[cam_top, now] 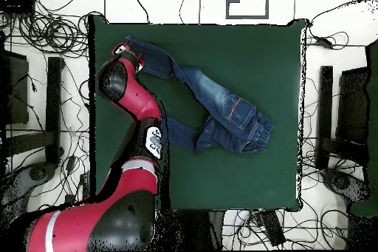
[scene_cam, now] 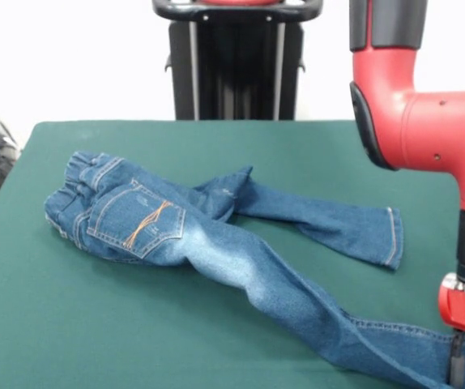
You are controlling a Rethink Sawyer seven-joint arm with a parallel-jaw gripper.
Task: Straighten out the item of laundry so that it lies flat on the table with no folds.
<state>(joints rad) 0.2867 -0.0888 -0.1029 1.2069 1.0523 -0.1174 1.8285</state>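
The blue denim jeans [scene_cam: 216, 251] lie on the green table [scene_cam: 70, 324], waistband at the left and a back pocket [scene_cam: 139, 220] with orange stitching facing up. The seat is bunched and twisted. One leg [scene_cam: 330, 220] runs right to a hem. The other leg [scene_cam: 313, 312] stretches to the bottom right corner, where my gripper [scene_cam: 458, 369] comes down onto its end, mostly cut off by the picture's edge. In the overhead view the jeans [cam_top: 221, 109] spread from the waist at right to a leg end [cam_top: 144, 53] at the table's [cam_top: 244, 175] upper left corner, beside the arm's wrist [cam_top: 122, 57] and gripper.
The red and black arm [scene_cam: 427, 121] fills the right side of the front view. A black pedestal [scene_cam: 236, 65] stands behind the table. Overhead, tangled cables [cam_top: 44, 27] and dark stands [cam_top: 55, 109] surround the table, and the arm [cam_top: 140, 145] lies along its left edge.
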